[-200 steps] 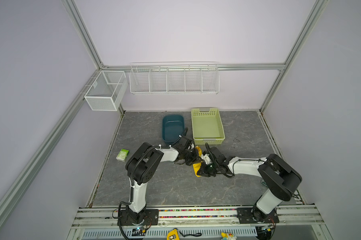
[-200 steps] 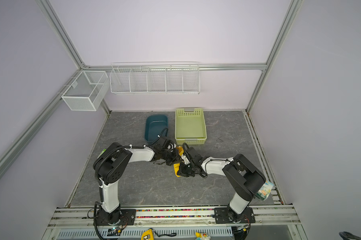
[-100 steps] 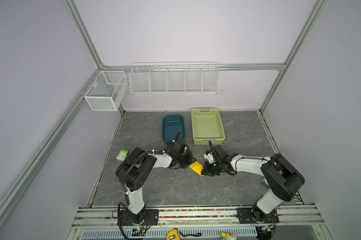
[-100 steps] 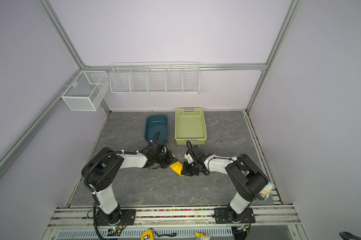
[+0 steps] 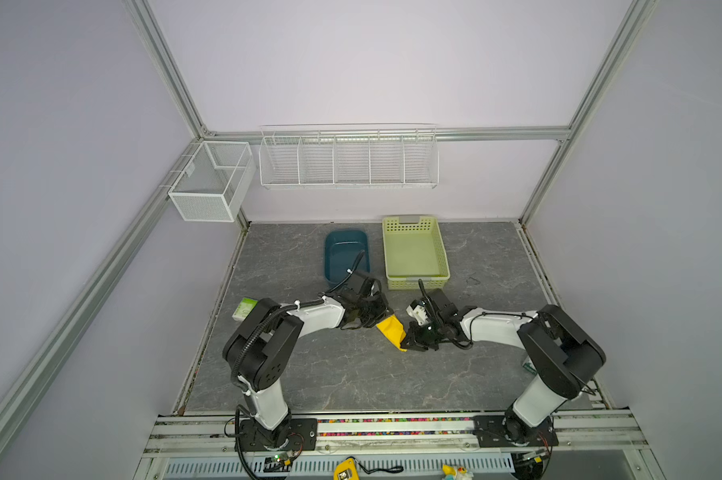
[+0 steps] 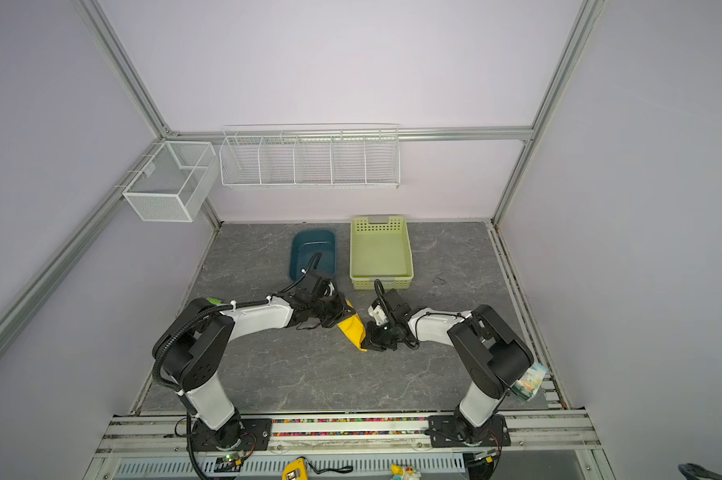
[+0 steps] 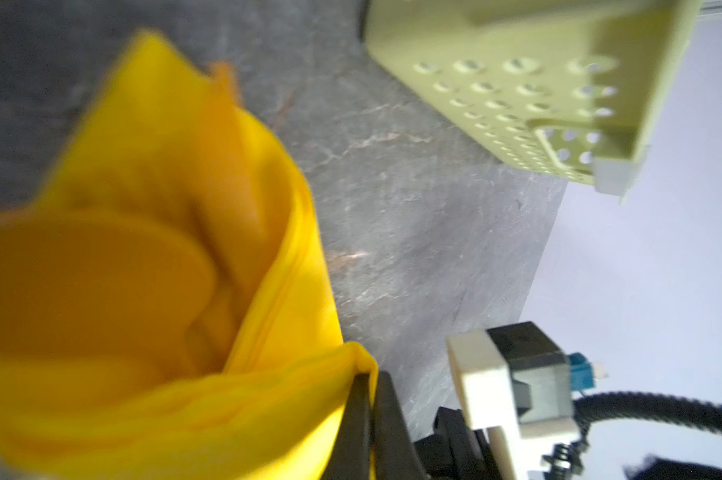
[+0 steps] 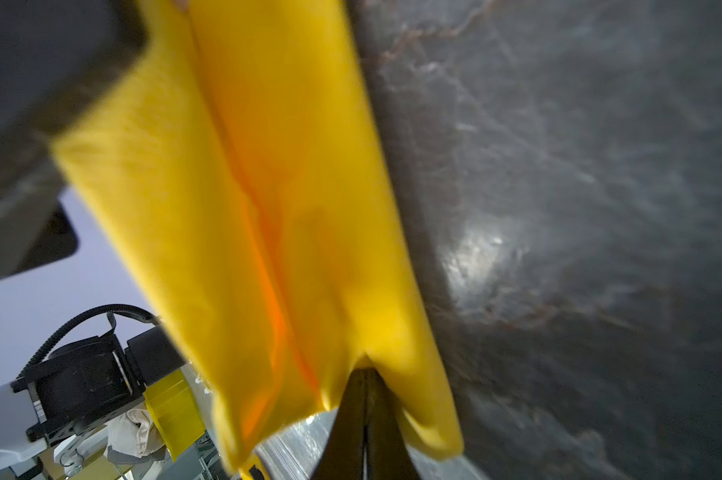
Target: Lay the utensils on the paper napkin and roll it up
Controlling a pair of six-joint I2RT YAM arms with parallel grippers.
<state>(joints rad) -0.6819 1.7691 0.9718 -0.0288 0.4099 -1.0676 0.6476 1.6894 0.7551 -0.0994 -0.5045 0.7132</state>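
Paper napkin: yellow, folded into a loose bundle at mid-worktop, between the two arms, near side of the green basket and the teal tray.
Utensils: orange shapes inside the fold in the left wrist view; blurred, unclear whether any are utensils or only the napkin's own layers, count unclear.
Long axis: far-left to near-right in both top views.
Left pincer: at the far-left end, fingers pressed together, pinching a napkin edge.
Right pincer: at the near-right end, fingers pressed together on the napkin's fold.
Nearer arm: neither, one at each end.
Step, judged: rolling under way, wrap not yet tight.
Next move, judged: hinges on both ends turning together about that axis; uneven pull likely to twist or tear the thin paper, or to let any utensils slide out an open end.
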